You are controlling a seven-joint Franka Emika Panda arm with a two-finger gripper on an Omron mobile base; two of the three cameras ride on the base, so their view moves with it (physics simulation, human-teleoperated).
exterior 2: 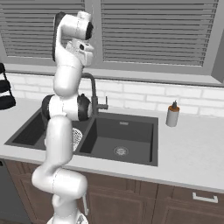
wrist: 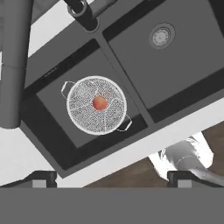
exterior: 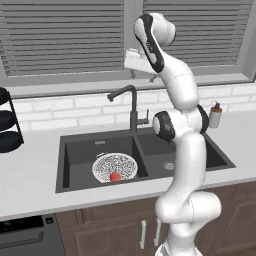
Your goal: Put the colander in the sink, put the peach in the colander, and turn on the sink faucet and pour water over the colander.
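The white speckled colander (exterior: 114, 166) sits in the left basin of the dark grey sink (exterior: 80, 155), and the red-orange peach (exterior: 115, 176) lies inside it. From above, the peach (wrist: 99, 103) rests near the middle of the colander (wrist: 97, 120). My gripper (wrist: 111, 178) hovers high over the sink, open, nothing between its fingertips (wrist: 41, 178). The hand (exterior: 136, 61) is above the faucet (exterior: 131, 107), whose spout (wrist: 13, 65) passes close on the left of the hand view. The water is out of view.
A soap bottle (exterior: 215, 115) with an orange-brown top stands on the counter right of the sink. A black tiered rack (exterior: 7, 122) stands at the far left. The window ledge and blinds run behind the faucet (exterior 2: 93, 94). The right basin (wrist: 183, 65) holds its silver drain (wrist: 160, 36).
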